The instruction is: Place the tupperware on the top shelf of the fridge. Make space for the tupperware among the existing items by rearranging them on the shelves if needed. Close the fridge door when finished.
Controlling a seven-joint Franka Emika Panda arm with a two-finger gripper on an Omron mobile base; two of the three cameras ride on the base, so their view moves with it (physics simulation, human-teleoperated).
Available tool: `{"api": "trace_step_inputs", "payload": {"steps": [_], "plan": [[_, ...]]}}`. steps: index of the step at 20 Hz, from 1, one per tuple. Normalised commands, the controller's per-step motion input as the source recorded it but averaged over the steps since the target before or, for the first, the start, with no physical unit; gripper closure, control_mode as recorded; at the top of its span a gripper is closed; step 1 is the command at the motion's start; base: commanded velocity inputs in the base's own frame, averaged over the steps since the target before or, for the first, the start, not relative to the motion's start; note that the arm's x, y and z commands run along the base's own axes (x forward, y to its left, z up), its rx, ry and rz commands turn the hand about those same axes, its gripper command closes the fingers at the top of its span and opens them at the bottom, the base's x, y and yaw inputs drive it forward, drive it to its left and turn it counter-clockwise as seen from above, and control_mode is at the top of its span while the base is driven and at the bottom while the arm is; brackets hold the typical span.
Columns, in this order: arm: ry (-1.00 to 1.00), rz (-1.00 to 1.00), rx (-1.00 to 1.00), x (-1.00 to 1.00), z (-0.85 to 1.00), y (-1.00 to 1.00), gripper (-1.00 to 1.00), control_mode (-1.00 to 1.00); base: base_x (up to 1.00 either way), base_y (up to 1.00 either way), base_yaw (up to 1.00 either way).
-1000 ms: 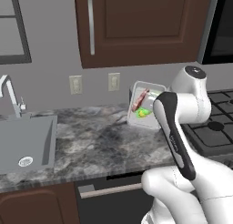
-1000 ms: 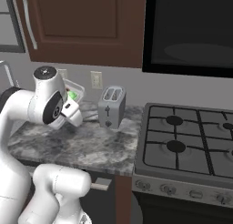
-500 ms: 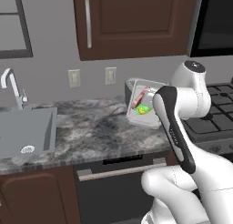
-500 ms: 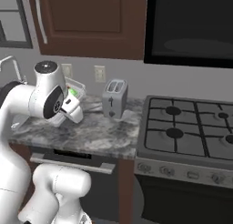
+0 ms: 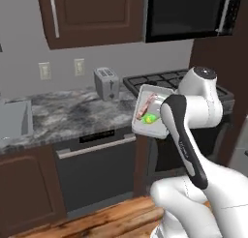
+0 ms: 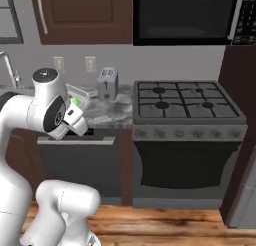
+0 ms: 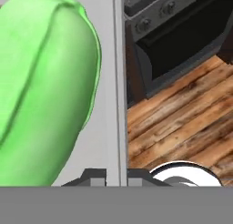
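The tupperware point(image 5: 149, 114), a shallow clear box with green and red food inside, hangs tilted in the air in front of the counter edge. My gripper point(image 6: 79, 106) is shut on its rim, and my forearm hides most of the hand in the left base view. From the right base camera the tupperware point(image 6: 78, 97) sits just above my wrist. Seen from the hand, the box's pale wall point(image 7: 113, 82) runs up from between my fingertips, my gripper point(image 7: 116, 176) clamps it, and the green food point(image 7: 45, 91) covers the left. The fridge's edge shows at the far right; its shelves are out of view.
A grey toaster point(image 5: 107, 82) stands on the marble counter point(image 5: 63, 111). To its right is a black stove point(image 6: 185, 102) with an oven door below and a microwave point(image 6: 182, 15) above. A dishwasher front point(image 5: 94, 167) faces the wood floor point(image 6: 165, 225). A dark panel point(image 6: 240, 115) stands at the far right.
The whole picture has shifted: the base has driven right and back from the counter, so the sink is partly out of view and the floor has come in. The tupperware stays gripped.
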Motion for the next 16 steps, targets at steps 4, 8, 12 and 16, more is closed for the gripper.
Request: {"api": "trace_step_inputs", "payload": {"steps": [4,8,12,16], "plan": [[0.0,0.0,0.0,0.0,0.0,0.0,1.0,1.0,-0.41,0.0,-0.82],[0.0,0.0,0.0,0.0,0.0,0.0,1.0,1.0,-0.04,0.0,-0.88],[0.0,0.0,0.0,0.0,0.0,0.0,1.0,1.0,0.0,-0.02,-0.85],[0.0,0.0,0.0,0.0,0.0,0.0,1.0,1.0,0.0,-0.08,-0.85]]}}
